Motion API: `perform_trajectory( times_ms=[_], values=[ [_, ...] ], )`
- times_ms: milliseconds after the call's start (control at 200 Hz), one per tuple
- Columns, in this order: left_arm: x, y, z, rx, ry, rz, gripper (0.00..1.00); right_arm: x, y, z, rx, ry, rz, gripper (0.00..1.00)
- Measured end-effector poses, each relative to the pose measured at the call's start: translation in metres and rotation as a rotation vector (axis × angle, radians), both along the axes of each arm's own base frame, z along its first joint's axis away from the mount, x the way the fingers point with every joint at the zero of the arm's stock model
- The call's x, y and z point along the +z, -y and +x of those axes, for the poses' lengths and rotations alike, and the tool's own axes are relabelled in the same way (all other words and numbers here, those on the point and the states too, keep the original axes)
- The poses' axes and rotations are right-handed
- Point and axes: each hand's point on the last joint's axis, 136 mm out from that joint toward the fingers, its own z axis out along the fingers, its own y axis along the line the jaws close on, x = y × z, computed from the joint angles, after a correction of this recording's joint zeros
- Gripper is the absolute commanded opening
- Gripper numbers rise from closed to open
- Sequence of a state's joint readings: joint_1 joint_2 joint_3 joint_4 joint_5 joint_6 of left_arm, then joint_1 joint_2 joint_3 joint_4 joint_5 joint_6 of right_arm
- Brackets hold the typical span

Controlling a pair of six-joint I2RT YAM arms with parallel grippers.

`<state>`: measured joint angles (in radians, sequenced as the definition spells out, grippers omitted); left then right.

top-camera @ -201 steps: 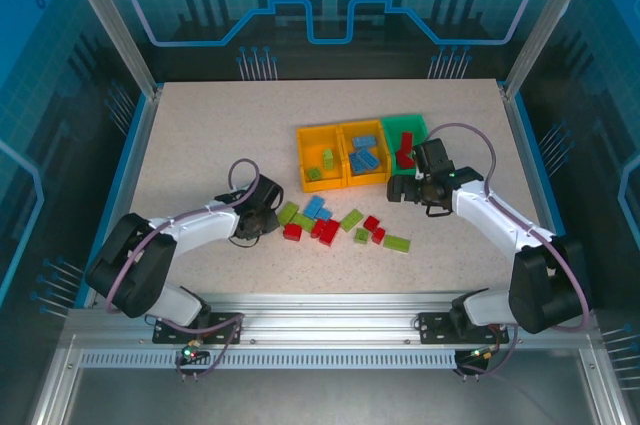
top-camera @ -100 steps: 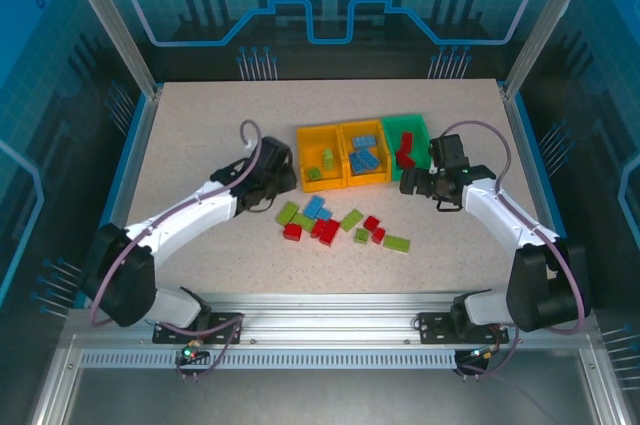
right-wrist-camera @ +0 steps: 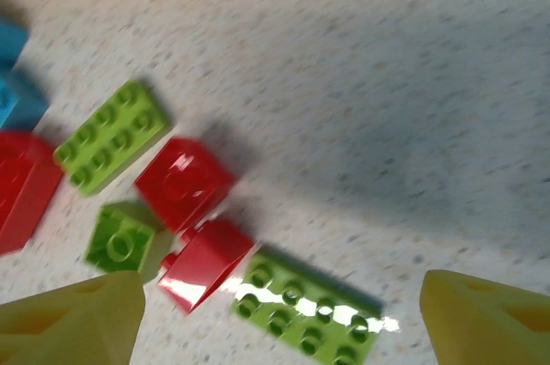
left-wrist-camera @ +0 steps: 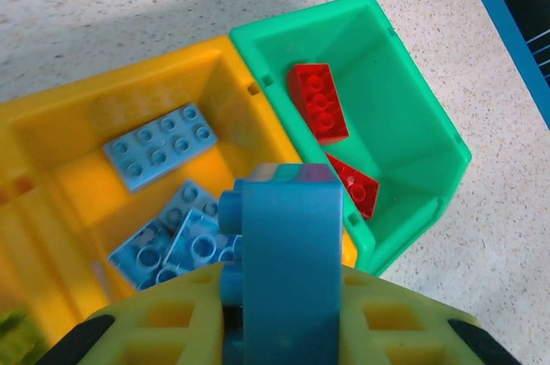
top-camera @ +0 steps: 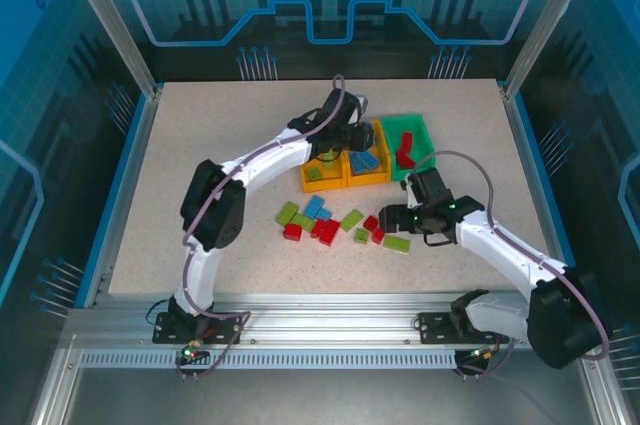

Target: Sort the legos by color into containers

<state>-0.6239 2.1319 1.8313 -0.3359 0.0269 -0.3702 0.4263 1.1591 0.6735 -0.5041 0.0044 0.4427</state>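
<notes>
**Surface, room.** Speckled beige tabletop [top-camera: 200, 165], matt, with blue trim at the edges and an aluminium rail on the near side. Blue-lit panel walls with a circuit-line pattern stand behind and to both sides.

**Containers.** Three open-topped plastic bins are joined in a row, back of centre.
- The left orange-yellow bin [top-camera: 304, 160] has lime pieces on its floor.
- The middle orange-yellow bin [left-wrist-camera: 86, 189] holds pale blue studded bricks [left-wrist-camera: 161, 146]: one eight-stud piece lying flat, studs up, and others heaped beside it.
- The green bin [left-wrist-camera: 412, 107] holds two glossy red bricks [left-wrist-camera: 318, 103] on its floor, close together.

**Loose pieces.** A scatter of red, blue and lime bricks [top-camera: 330, 225] lies on the bare table in front of the bins, near them but apart.

**Left arm.** It reaches long across the table with its wrist over the bins. The left gripper [top-camera: 347, 140] is clamped on a blue brick [left-wrist-camera: 288, 253], which stands on edge between yellow-green fingers [left-wrist-camera: 172, 322]. The brick hangs above the middle bin, close to the wall shared with the green bin.

**Right arm.** Elbow bent, forearm low. The right gripper [top-camera: 405, 217] hangs over the right end of the scatter. In the wrist view, which is slightly blurred, its yellow fingertips [right-wrist-camera: 69, 313] are spread wide with nothing between them. Under them lies a lime eight-stud brick [right-wrist-camera: 305, 313], just beside a small red brick [right-wrist-camera: 204, 262].
</notes>
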Motion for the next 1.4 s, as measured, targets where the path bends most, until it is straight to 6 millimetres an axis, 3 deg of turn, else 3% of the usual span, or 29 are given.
perform_trajectory(
  times_ms=[175,335,535,685,840,1161,1396],
  values=[
    [-0.017,0.011,0.017,-0.005,-0.032,0.020,0.31,-0.009,-0.008,-0.014,0.080,-0.007,0.012,0.77],
    [-0.033,0.007,0.019,0.017,-0.085,0.029,0.48,-0.015,-0.011,-0.021,0.117,-0.014,0.001,0.78],
    [-0.036,0.004,0.017,0.037,-0.112,0.026,0.66,-0.028,-0.013,-0.020,0.058,-0.100,-0.005,0.79],
    [-0.042,-0.004,0.008,0.042,-0.124,0.041,0.79,-0.034,-0.027,-0.022,0.029,-0.160,0.003,0.80],
    [-0.036,-0.020,-0.011,0.056,-0.120,0.048,0.85,-0.029,-0.041,-0.021,0.015,-0.172,-0.005,0.78],
    [0.002,-0.058,-0.049,0.096,-0.037,0.035,0.90,-0.045,-0.031,-0.019,-0.044,-0.219,-0.075,0.55],
    [-0.007,-0.084,-0.072,0.129,-0.036,0.073,0.91,-0.043,-0.032,-0.014,-0.047,-0.211,-0.086,0.38]
  ],
)
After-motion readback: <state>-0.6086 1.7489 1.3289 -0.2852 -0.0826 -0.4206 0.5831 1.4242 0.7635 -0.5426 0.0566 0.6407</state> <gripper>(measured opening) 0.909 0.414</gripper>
